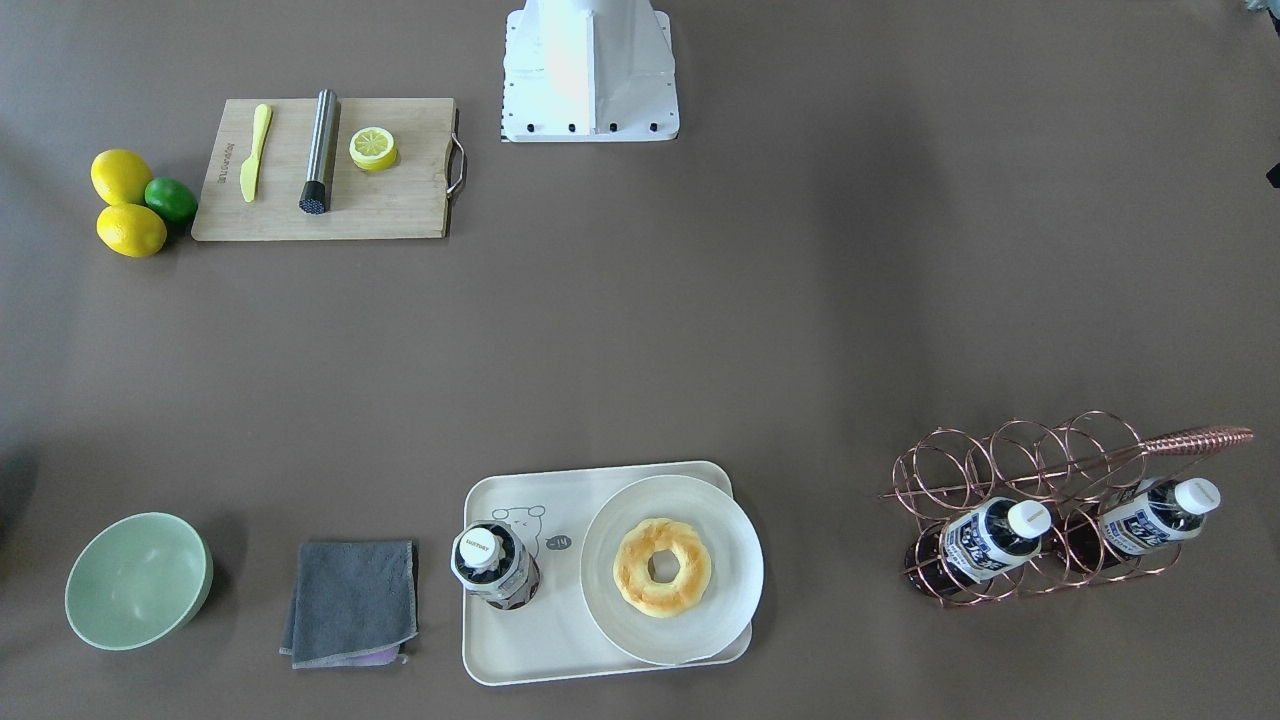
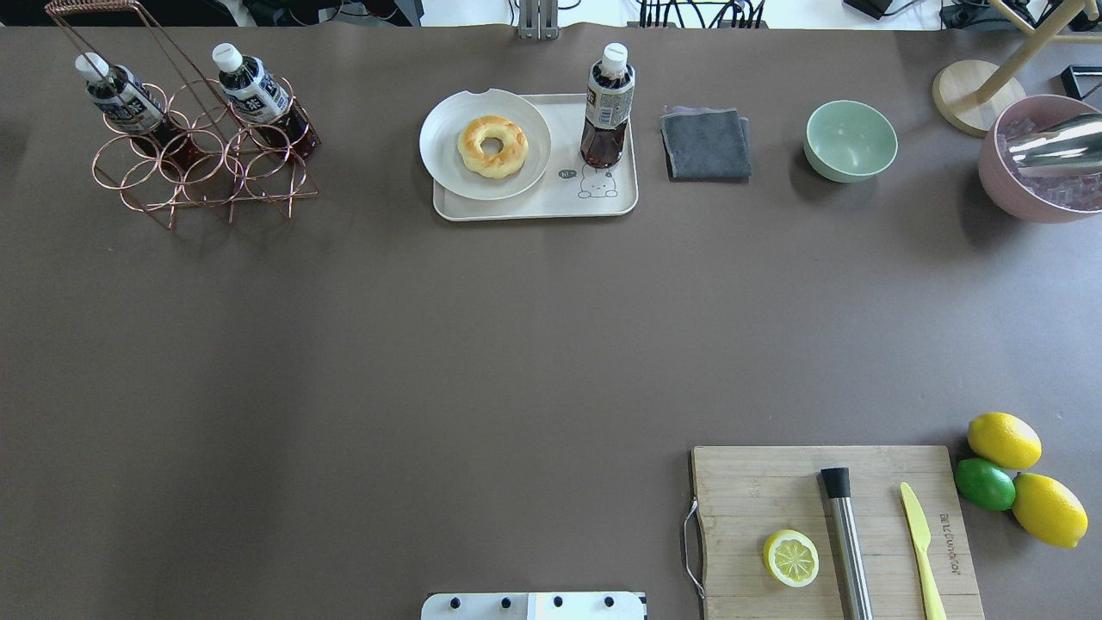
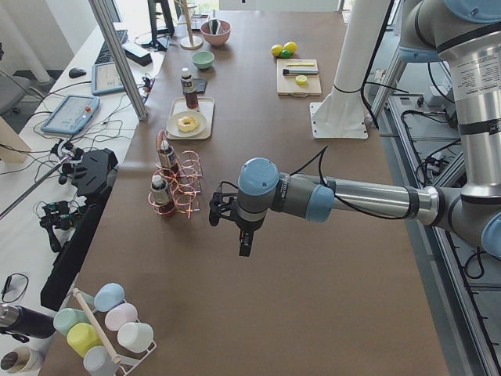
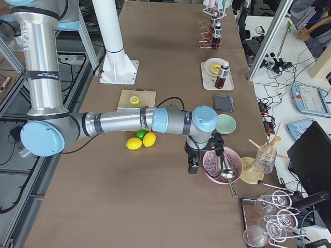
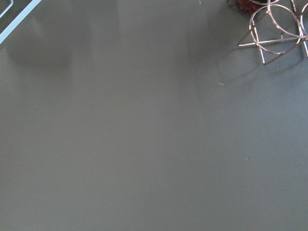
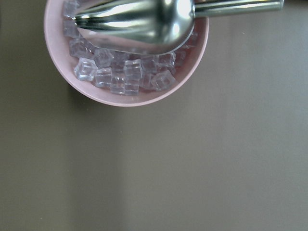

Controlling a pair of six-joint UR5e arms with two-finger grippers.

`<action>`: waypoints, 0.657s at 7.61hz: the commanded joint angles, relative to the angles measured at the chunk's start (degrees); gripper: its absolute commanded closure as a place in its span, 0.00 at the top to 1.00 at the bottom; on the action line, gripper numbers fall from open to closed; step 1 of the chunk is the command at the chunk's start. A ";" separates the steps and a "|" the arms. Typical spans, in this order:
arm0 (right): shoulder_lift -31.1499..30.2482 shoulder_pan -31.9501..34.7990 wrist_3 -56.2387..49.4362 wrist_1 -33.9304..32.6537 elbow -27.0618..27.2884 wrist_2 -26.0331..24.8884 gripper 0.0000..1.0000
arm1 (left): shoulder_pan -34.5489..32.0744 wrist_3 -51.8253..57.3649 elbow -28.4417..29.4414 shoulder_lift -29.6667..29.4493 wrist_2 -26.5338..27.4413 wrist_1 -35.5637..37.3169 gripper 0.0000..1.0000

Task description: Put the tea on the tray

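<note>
Overhead exterior: tray [image 2: 534, 205] on brown table [image 2: 482, 344]

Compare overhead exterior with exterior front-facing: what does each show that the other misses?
Overhead only: the pink bowl of ice with a metal scoop in it, and a round wooden stand base. Front-facing only: nothing extra on the table that I can tell, just more of the robot's base. Both: the tea upright on the tray beside the plate with the donut, and two more bottles in the wire rack.
</note>
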 commanded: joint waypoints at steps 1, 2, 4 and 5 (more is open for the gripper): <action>-1.94 0.48 -1.05 -1.08 0.82 -1.63 1.00 | -2.25 0.30 -0.21 2.29 0.28 -0.42 0.97; -2.29 0.48 -1.14 -0.99 0.99 -1.54 1.00 | -2.26 0.30 0.04 2.39 1.15 -0.50 0.97; -2.30 0.39 -1.14 -0.99 1.17 -1.45 1.00 | -2.17 0.30 0.21 2.04 3.62 -0.85 0.97; -2.38 0.39 -1.06 -0.99 1.34 -1.10 1.00 | -2.17 0.30 0.05 1.95 3.62 -0.94 0.97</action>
